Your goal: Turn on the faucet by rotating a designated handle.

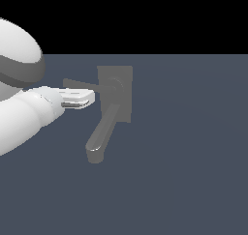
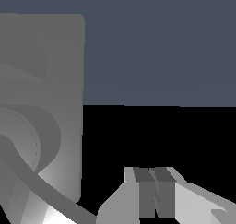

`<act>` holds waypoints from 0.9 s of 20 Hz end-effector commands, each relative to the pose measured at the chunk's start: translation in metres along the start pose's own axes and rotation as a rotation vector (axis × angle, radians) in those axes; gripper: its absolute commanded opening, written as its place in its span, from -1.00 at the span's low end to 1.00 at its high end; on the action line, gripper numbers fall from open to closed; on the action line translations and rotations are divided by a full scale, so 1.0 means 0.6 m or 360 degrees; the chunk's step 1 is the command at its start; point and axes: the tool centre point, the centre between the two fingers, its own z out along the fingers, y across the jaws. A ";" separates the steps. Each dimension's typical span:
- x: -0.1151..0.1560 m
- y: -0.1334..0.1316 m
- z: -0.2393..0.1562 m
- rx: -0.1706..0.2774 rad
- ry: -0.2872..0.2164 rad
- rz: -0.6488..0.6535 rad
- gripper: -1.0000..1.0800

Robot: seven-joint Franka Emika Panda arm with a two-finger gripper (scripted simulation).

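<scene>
Grey faucet [image 1: 115,96] stands upright on a dark blue-grey floor [image 1: 184,171], its curved spout [image 1: 100,135] pointing toward the camera. White gripper [image 1: 89,97] sits beside the thin handle [image 1: 80,85], fingers close together; contact with it is unclear.

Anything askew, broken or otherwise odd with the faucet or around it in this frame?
Nothing stands out. The faucet looks intact, its handle sticking out toward the exterior view's left, with the gripper beside it.
</scene>
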 end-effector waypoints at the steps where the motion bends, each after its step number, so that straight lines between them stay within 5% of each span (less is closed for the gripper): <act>1: 0.003 0.001 0.000 -0.0001 0.0004 0.0001 -1.00; 18: -0.091 -0.026 0.000 -0.0006 -0.0008 0.0005 -1.00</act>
